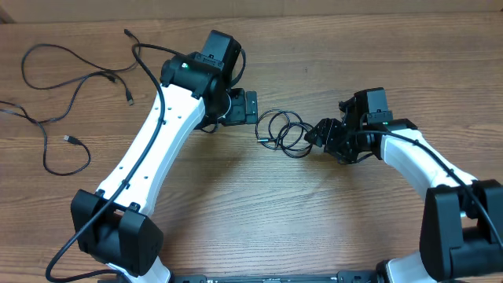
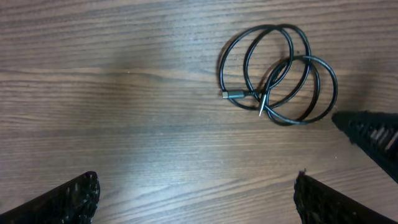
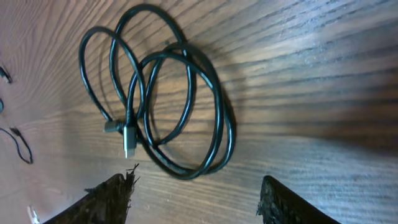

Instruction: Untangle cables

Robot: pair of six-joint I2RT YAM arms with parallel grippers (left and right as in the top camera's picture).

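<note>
Black cables (image 2: 273,74), brown wood-grain table (image 2: 124,93), white arms (image 1: 157,141) with black joints

- Left arm (image 1: 157,134): I see a long white link between black joint housings, with a thin black cable (image 1: 149,130) running along it and a small green light (image 1: 186,65) near the wrist.
- Right arm (image 1: 416,153): the same white shell and black joints.
- Base housings (image 1: 118,236): boxy, matte black.
- Left gripper (image 1: 251,107): black, with finely ribbed fingers (image 2: 68,199).
- Right gripper (image 1: 321,134): black, with fingers (image 3: 112,199) rough at the edges.
</note>
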